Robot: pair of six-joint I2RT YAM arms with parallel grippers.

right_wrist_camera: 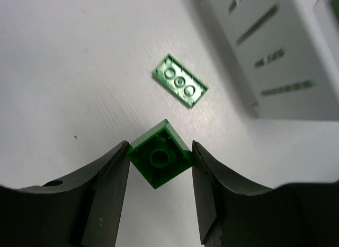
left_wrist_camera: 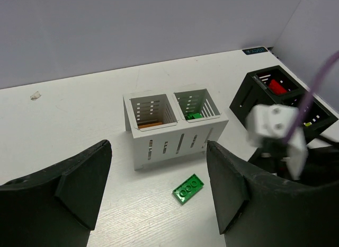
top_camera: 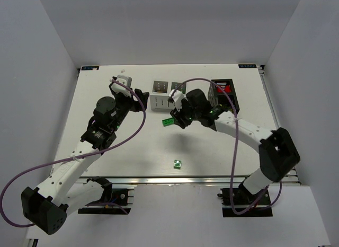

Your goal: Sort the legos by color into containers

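Observation:
My right gripper (right_wrist_camera: 160, 163) is shut on a small dark green square lego (right_wrist_camera: 160, 158), pinched by two opposite corners with its hollow underside facing the camera, a little above the table. Just beyond it a flat green three-stud lego (right_wrist_camera: 180, 87) (top_camera: 168, 122) (left_wrist_camera: 188, 188) lies on the table in front of the white container (top_camera: 159, 102) (left_wrist_camera: 169, 143) (right_wrist_camera: 270, 51). My left gripper (left_wrist_camera: 159, 191) is open, high up and to the left of that flat lego, with nothing between its fingers. The black container (top_camera: 233, 101) (left_wrist_camera: 249, 98) holds red legos (left_wrist_camera: 275, 86). Another green lego (top_camera: 178, 164) lies near the front edge.
The white container's right compartment holds a green lego (left_wrist_camera: 194, 116), and its left one an orange-brown piece (left_wrist_camera: 150, 125). The right arm's wrist (left_wrist_camera: 275, 125) reaches in close to my left gripper's right finger. White walls enclose the table on three sides.

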